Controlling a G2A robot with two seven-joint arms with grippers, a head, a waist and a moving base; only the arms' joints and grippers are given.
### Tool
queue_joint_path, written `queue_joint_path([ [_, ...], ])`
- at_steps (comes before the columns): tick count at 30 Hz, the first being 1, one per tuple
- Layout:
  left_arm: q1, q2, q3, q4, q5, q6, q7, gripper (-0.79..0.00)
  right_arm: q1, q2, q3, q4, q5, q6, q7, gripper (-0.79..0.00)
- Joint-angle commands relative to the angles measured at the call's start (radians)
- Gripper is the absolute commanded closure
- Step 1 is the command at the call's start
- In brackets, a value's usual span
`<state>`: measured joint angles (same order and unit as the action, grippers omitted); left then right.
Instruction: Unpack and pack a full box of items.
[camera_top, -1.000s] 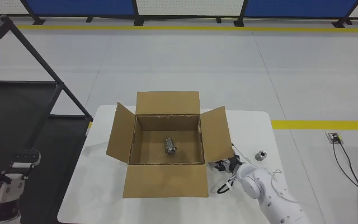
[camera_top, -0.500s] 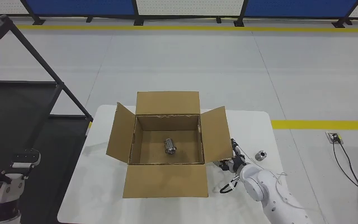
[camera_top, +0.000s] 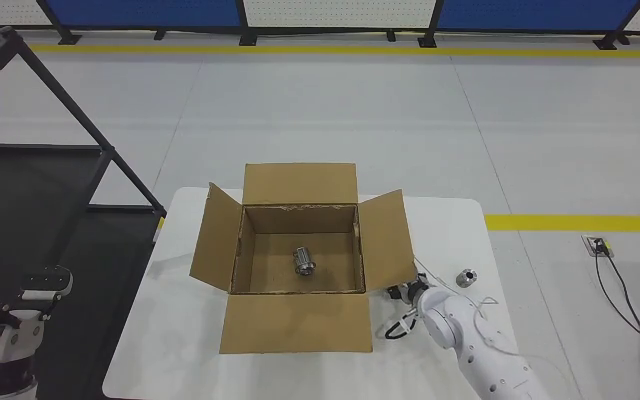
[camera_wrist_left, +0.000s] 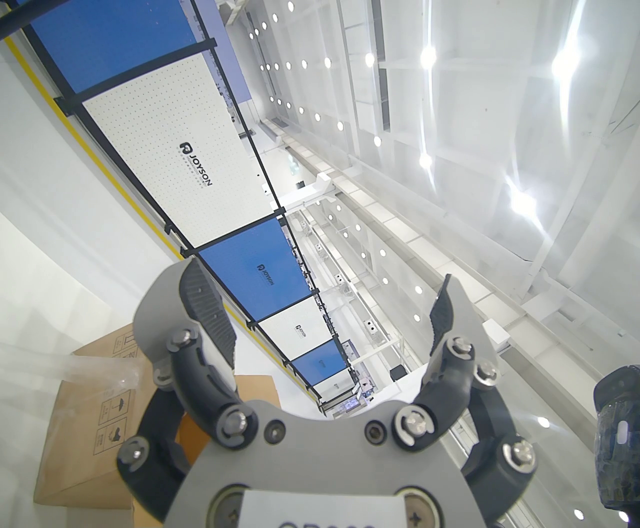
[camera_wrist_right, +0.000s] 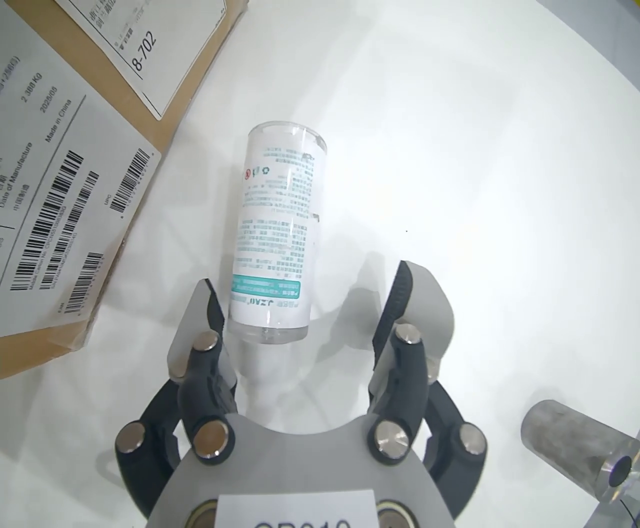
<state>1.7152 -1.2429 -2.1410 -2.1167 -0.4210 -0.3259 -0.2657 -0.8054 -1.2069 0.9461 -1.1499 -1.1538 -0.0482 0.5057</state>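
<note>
Right gripper (camera_wrist_right: 307, 285): fingers stood wide apart, low over the table (camera_top: 180, 330), under the box's right flap, straddling the cap end of the bottle without clamping it.
Bottle (camera_wrist_right: 275, 240): clear with a white label, lay on its side on the table outside the box; one finger (camera_wrist_right: 212, 312) was just beside it, contact could not be told.
Box (camera_top: 295, 322): open at the table's middle, all four flaps spread.
Metal cylinder (camera_top: 304, 262): lay on the box floor, near its middle.
Second cylinder (camera_top: 466, 277): sat on the table right of the box, apart from the bottle.
Left gripper (camera_wrist_left: 320, 290): pointed up at the ceiling, fingers wide, nothing between them.
</note>
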Motion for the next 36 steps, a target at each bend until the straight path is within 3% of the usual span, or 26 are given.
queue_joint_path([
  [1,0.0,0.0,0.0,0.0,0.0,0.0,0.0,-0.785,0.002,-0.003,-0.001,0.007,-0.001,-0.003,-0.006,0.0],
  [9,0.0,0.0,0.0,0.0,0.0,0.0,0.0,-0.785,-0.025,-0.001,0.039,-0.007,0.006,-0.01,-0.048,0.0],
  [17,0.0,0.0,0.0,0.0,0.0,0.0,0.0,-0.785,-0.112,0.025,0.194,-0.124,0.104,0.004,-0.099,0.0],
  [29,0.0,0.0,0.0,0.0,0.0,0.0,0.0,-0.785,-0.38,0.078,0.505,-0.607,0.157,0.001,-0.095,0.0],
  [36,0.0,0.0,0.0,0.0,0.0,0.0,0.0,-0.785,-0.481,0.087,0.566,-0.879,0.159,-0.008,-0.03,0.0],
])
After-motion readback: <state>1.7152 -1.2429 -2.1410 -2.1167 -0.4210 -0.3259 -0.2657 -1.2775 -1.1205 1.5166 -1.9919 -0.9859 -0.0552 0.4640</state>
